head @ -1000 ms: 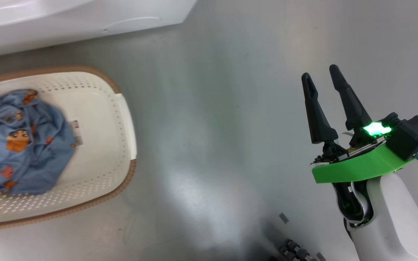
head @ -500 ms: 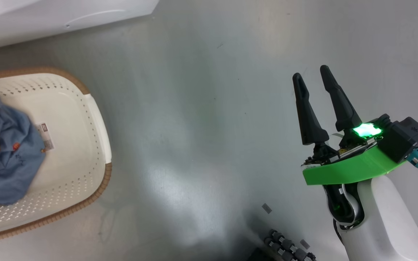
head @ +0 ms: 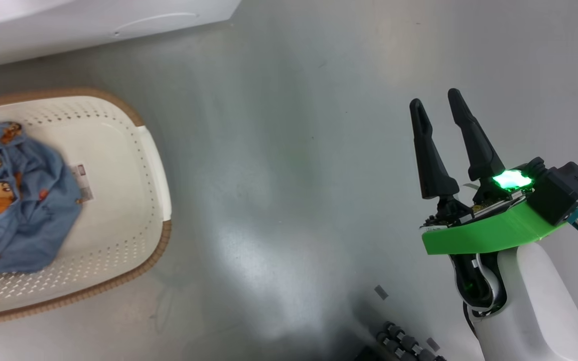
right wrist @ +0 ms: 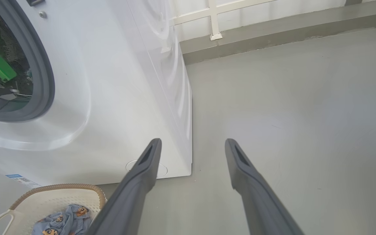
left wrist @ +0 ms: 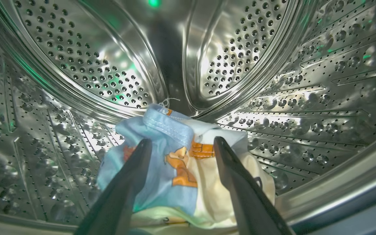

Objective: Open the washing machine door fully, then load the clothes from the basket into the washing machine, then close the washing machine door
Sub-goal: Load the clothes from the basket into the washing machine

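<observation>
Left wrist view: your left jaws stand wide so the clothes rest in the drum; right jaws wide, waiting.

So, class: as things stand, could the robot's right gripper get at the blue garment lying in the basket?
Probably yes. The right gripper hangs open over bare floor, the basket is open-topped, and nothing covers the garment; it would need a sideways reach.

Even, soft light, seemingly daylight. Floor shows a broad pale sheen, with dark shadow at the head view's lower edge. Lamp blown out. Drum glares hard (green-tinted highlights). Wrist views bow at edges.
</observation>
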Tool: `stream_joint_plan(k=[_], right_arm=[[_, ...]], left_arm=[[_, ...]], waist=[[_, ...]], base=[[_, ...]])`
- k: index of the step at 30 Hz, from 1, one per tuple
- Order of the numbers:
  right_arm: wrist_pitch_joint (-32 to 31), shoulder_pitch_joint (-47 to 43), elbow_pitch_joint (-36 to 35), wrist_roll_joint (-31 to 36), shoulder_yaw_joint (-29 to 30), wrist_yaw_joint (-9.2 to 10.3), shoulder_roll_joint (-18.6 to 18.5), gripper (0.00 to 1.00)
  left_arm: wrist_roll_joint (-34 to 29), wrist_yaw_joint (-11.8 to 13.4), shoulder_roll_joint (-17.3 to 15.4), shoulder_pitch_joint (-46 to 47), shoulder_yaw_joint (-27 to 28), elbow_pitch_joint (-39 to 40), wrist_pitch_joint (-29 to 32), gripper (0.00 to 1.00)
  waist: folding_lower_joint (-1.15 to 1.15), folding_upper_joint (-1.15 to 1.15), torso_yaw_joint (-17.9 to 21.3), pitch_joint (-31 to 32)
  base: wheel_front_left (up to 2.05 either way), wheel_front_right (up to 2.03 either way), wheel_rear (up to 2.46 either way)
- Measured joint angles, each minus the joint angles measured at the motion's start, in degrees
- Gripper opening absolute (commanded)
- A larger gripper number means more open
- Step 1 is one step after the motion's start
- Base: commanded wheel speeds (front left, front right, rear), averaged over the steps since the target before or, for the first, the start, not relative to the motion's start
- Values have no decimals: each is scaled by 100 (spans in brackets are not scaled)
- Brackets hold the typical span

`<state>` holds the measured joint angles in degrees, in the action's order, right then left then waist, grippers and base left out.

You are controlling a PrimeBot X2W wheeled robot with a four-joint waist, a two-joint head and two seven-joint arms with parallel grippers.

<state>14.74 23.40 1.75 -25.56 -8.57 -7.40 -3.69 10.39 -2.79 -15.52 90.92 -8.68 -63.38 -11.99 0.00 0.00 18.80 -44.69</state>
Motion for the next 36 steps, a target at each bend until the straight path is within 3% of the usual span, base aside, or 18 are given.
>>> stream_joint_plan(k=[23,36], right_arm=[[0,2,21,23,30,0,-166,100],[-1,-1,85,22,129,0,-343,100]], left_arm=[[231,-52,180,-911,-123,530,-256,100],[396,-112,302,-2363,80,1960,-271,100]], waist=[[0,0,-369,360],[0,0,-541,724]], base=[[0,0,0],[0,0,0]])
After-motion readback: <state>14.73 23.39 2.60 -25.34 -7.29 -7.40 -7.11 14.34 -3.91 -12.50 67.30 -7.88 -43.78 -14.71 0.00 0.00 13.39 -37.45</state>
